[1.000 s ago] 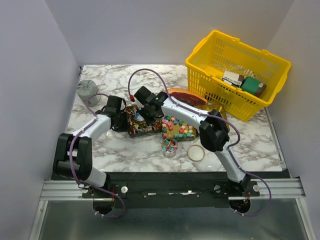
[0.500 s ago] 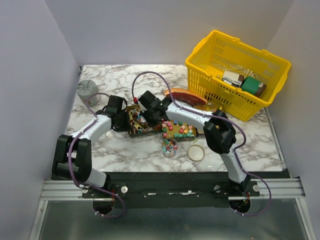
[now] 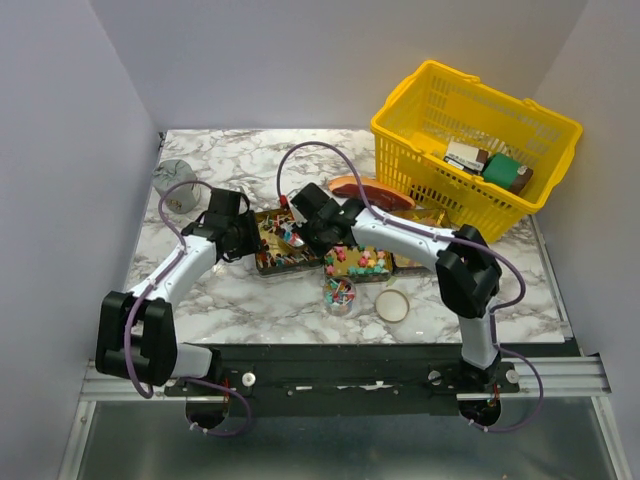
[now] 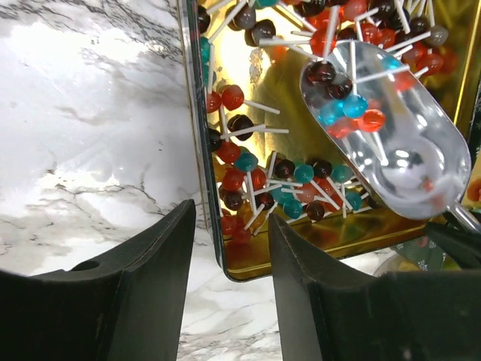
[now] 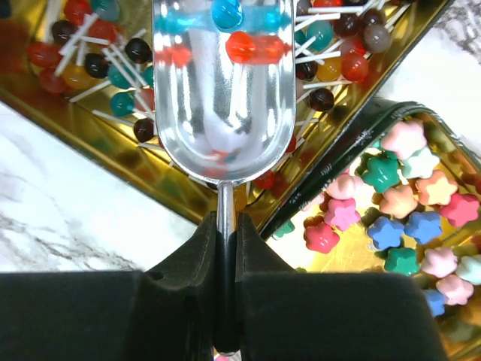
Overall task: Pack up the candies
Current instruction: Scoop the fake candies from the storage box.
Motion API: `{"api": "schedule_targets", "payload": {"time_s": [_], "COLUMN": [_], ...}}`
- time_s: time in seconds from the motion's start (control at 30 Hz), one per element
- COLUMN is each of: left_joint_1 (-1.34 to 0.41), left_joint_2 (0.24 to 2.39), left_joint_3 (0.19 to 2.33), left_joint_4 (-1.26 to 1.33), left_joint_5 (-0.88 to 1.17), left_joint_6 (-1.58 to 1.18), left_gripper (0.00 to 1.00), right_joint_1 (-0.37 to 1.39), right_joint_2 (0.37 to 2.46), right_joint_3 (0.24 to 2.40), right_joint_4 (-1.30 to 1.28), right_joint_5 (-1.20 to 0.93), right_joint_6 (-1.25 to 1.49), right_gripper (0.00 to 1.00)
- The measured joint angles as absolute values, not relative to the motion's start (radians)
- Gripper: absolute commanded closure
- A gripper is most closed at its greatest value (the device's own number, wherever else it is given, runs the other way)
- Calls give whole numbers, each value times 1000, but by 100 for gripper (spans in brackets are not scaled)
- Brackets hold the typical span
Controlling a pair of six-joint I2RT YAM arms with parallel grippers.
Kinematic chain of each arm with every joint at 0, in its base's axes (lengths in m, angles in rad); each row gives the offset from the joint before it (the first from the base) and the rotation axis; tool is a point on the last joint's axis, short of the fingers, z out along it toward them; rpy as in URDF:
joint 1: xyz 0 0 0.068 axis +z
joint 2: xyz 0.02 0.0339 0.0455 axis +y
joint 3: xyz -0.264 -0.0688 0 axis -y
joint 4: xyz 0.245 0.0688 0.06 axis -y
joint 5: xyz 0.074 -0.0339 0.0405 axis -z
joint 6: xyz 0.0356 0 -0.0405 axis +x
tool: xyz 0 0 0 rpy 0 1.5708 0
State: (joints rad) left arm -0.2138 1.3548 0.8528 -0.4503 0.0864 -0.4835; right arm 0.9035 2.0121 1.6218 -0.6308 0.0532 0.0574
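A gold tray [image 3: 268, 262] holds small round red, teal and dark candies [image 4: 248, 162] on white sticks. My left gripper [image 4: 231, 248] is open, one finger on each side of that tray's near left corner [image 4: 237, 272], touching nothing. My right gripper [image 5: 225, 248] is shut on the handle of a shiny metal scoop [image 5: 223, 83]. The scoop's bowl [image 4: 398, 150] lies low over the stick candies and holds a few red and blue ones. Pastel star candies [image 5: 406, 203] fill a second gold tray [image 3: 358, 262] just to the right. In the top view the two grippers [image 3: 245, 238] [image 3: 305, 232] face each other across the first tray.
A small clear cup [image 3: 339, 295] with mixed candies stands in front of the trays, a round lid [image 3: 392, 305] beside it. A reddish-brown slab [image 3: 372, 192] lies behind. The yellow basket [image 3: 430, 100] with boxed packets is at the back right, a grey cup [image 3: 175, 180] at the back left.
My left gripper has opened and let go of the tray's edge. The right arm has moved slightly right, keeping the scoop over the stick candies.
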Motion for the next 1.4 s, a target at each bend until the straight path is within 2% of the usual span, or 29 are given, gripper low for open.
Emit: {"api": "schedule_targets", "payload": {"time_s": [0.33,0.7,0.93,1.13,1.4], "left_joint_1": [-216,-216,-216,-216,-216], "left_joint_2": [1291,1223,1223,1223,1225], "left_joint_3": [852,833,833,833,833], "left_joint_4": [-442,-416,-412,-412,-411], "left_joint_5": [28,-31,-35,-34,-34], "left_joint_6": [-492,-507,-510,-510,-510], "left_gripper": [39,39,39,39,41], "right_joint_1": [939,985,1002,1003,1005], "right_joint_2": [1817,1565,1475,1351,1200], "right_joint_3": [1486,1238,1163,1082,1022], "right_joint_4": [-591,-495,-474,-516,-708], "right_joint_5": [78,131,153,153,113], "right_joint_6": [51,46,54,115,214], "right_gripper": [99,99,99,99,99]}}
